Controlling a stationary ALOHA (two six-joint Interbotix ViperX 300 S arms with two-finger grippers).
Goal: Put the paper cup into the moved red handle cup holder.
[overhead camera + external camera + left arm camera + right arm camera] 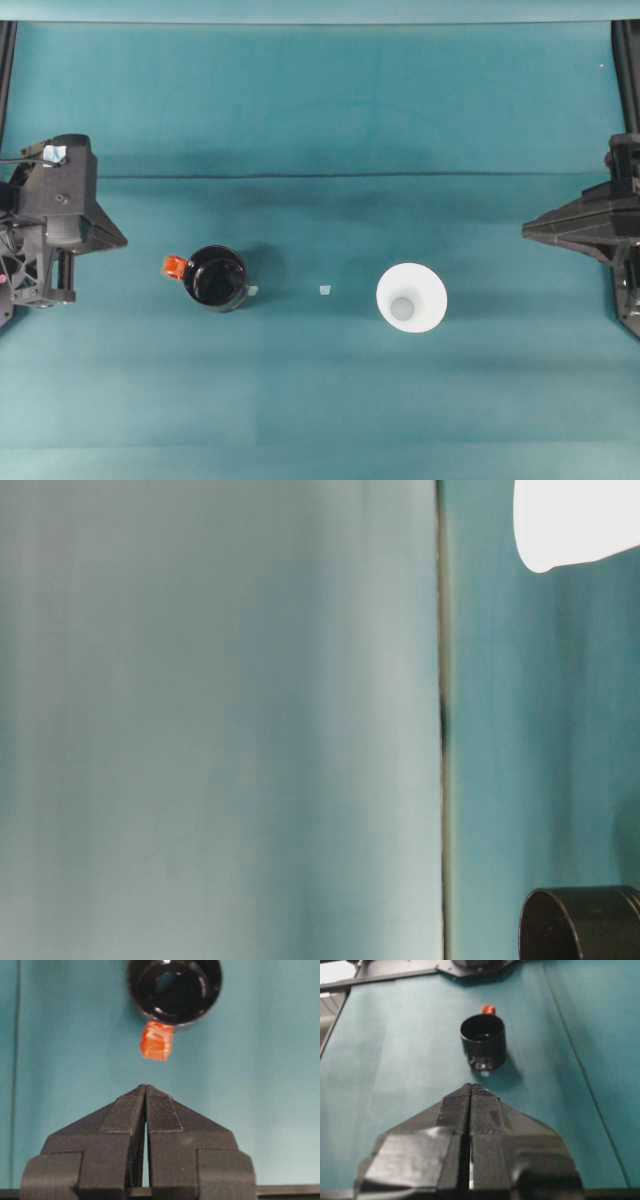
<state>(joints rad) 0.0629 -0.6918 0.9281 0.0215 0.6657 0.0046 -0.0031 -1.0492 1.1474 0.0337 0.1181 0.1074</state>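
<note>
The paper cup (pixel 411 297) stands upright, mouth up, on the teal table right of centre, and its white side shows in the table-level view (pixel 570 520). The red handle cup holder (pixel 215 277) is a glossy black cup left of centre, its red tab (pixel 176 266) pointing left. My left gripper (pixel 120 242) is shut and empty at the left edge; in its wrist view the shut gripper (pixel 146 1087) points at the holder (pixel 174 990). My right gripper (pixel 527 231), shut and empty at the right edge, faces the holder (pixel 483 1040) in its wrist view (pixel 471 1086).
Two small pale scraps lie on the cloth, one between the cups (pixel 324 290) and one beside the holder (pixel 252 291). A fold line in the teal cloth (pixel 320 176) runs across behind both cups. The holder's black wall shows in the table-level view (pixel 585 925).
</note>
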